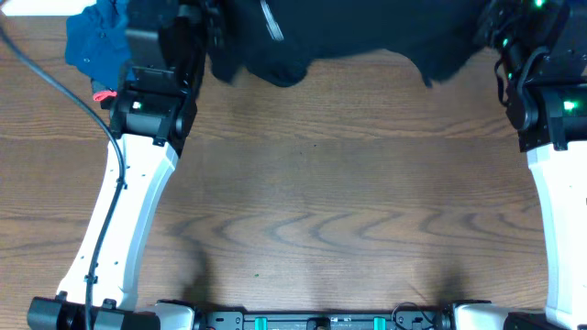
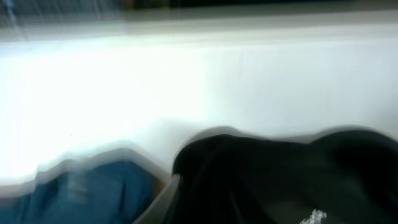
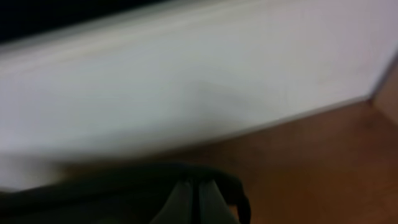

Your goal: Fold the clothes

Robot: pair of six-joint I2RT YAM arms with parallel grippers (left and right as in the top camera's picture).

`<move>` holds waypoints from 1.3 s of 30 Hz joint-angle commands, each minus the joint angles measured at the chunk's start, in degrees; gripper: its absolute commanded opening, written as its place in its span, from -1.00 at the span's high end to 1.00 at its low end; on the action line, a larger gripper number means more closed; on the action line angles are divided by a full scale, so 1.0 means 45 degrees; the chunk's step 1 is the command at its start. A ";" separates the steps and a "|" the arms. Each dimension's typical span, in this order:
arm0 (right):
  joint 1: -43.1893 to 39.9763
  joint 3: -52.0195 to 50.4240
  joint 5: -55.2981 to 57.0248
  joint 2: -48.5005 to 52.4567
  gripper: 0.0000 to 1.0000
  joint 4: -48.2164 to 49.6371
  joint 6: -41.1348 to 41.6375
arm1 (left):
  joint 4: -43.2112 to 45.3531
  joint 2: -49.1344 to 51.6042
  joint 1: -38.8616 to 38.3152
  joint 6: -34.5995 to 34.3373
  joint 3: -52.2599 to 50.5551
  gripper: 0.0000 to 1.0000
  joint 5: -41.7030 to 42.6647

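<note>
Just beside the black clothes (image 1: 367, 32) lies a blue garment (image 1: 96, 41).

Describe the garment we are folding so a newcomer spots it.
Look along the far edge of the wooden table. The black garment stretches across its middle, large, with a small white print. Its neighbour, the blue garment at the far left corner, is smaller and bunched.

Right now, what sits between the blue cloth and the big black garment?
The left arm's black wrist stands in that gap, with the blue cloth on one side and the black garment on the other. The overhead view shows it.
</note>
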 commanded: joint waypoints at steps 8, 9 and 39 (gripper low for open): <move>-0.0141 0.0223 -0.0816 -0.0423 0.95 -0.4381 0.0223 | -0.7320 -0.0476 -0.0306 -0.1889 0.0078 0.63 0.0000; -0.0136 0.0223 -0.1229 -0.0500 0.93 -0.4687 0.0214 | -0.7732 -0.0612 -0.0364 -0.1933 0.0078 0.63 0.0000; -0.1282 0.0223 -0.1180 -0.0641 -0.98 -0.8825 0.0879 | -0.8369 0.3133 -0.5668 -0.2361 -0.0670 -0.43 0.3905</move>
